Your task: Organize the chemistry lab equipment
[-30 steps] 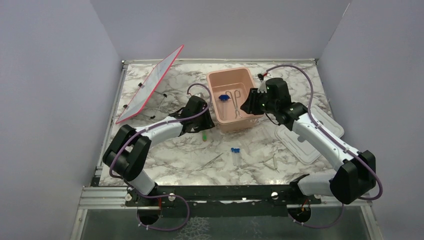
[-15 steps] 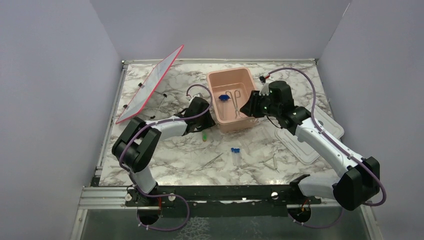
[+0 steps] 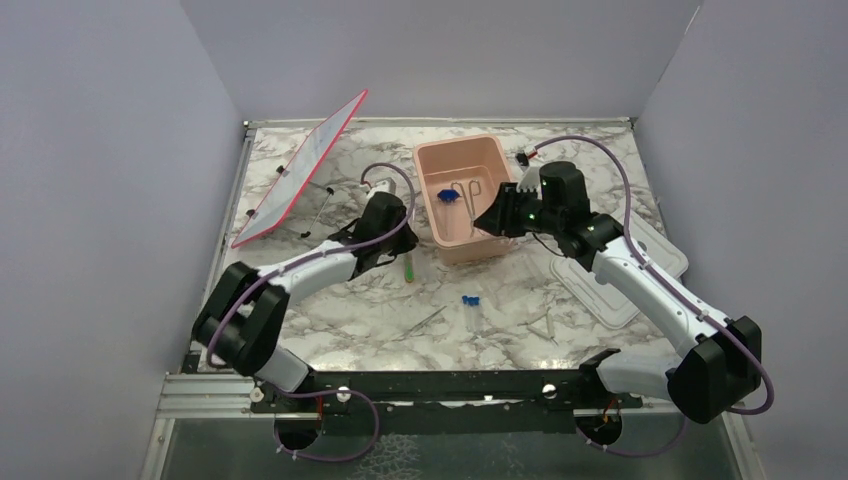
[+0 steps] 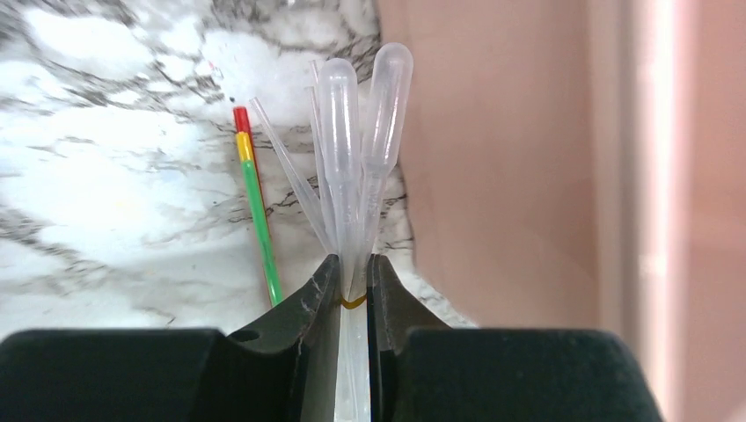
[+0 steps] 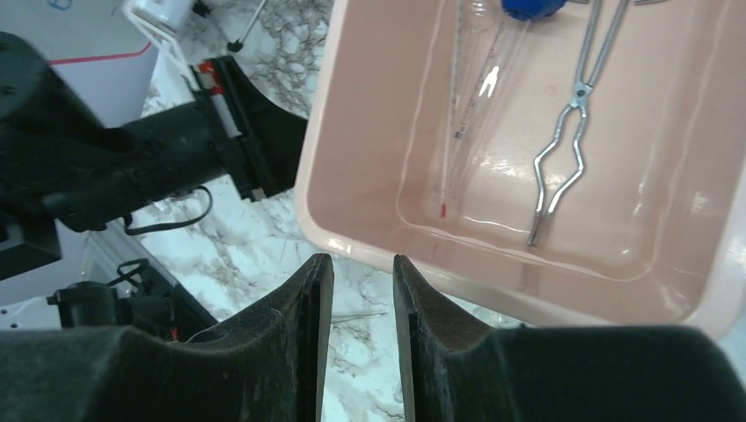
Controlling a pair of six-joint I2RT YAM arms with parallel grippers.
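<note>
My left gripper [image 4: 354, 261] is shut on a bundle of thin clear pipettes [image 4: 356, 149] bound with a yellow band, and holds it just left of the pink tub [image 4: 528, 158]. The green-yellow stick [image 4: 258, 207] lies on the marble beside it, and also shows in the top view [image 3: 409, 268]. My right gripper [image 5: 362, 261] is open and empty, above the tub's near rim [image 5: 352, 237]. Inside the tub lie metal tweezers [image 5: 567, 132], a blue-capped tube [image 5: 530, 7] and a thin glass rod [image 5: 453, 105]. Two blue-capped tubes [image 3: 470, 302] lie on the table in front.
The red-edged panel [image 3: 300, 170] leans at the back left, with thin black wire pieces [image 3: 318, 205] beside it. The white lid [image 3: 610, 270] lies under my right arm. Loose thin pipettes lie at the front middle [image 3: 425, 320] and front right [image 3: 545, 322].
My left gripper has closed on the pipette bundle. My right gripper has stayed about where it was over the tub's near rim.
</note>
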